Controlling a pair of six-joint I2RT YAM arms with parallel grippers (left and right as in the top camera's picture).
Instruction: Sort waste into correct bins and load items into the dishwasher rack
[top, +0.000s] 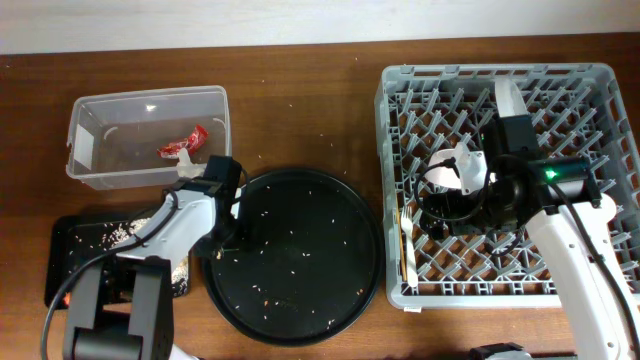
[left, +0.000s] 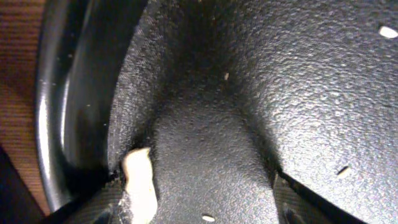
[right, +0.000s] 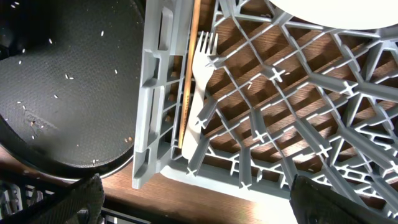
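Observation:
My left gripper (top: 224, 222) is open, low over the left rim of the large round black tray (top: 300, 265). In the left wrist view the jaws (left: 199, 211) straddle the tray floor, and a beige scrap (left: 139, 186) lies between them near the left finger. My right gripper (top: 432, 212) is open above the grey dishwasher rack (top: 600, 120), empty in the right wrist view (right: 199, 208). A white fork (right: 202, 81) and a thin wooden stick (right: 188, 74) lie along the rack's left wall. A pale plate (right: 336, 9) sits in the rack. The clear tub (top: 150, 96) holds a red wrapper (top: 185, 143) and a white tissue wad (top: 187, 166).
The shallow black tray (top: 70, 240) at the lower left holds beige grainy scraps (top: 110, 235). Small pale grains are scattered over the round tray floor. A white dish (top: 460, 165) shows beside my right wrist. The rack's wall (right: 152, 93) stands next to the round tray.

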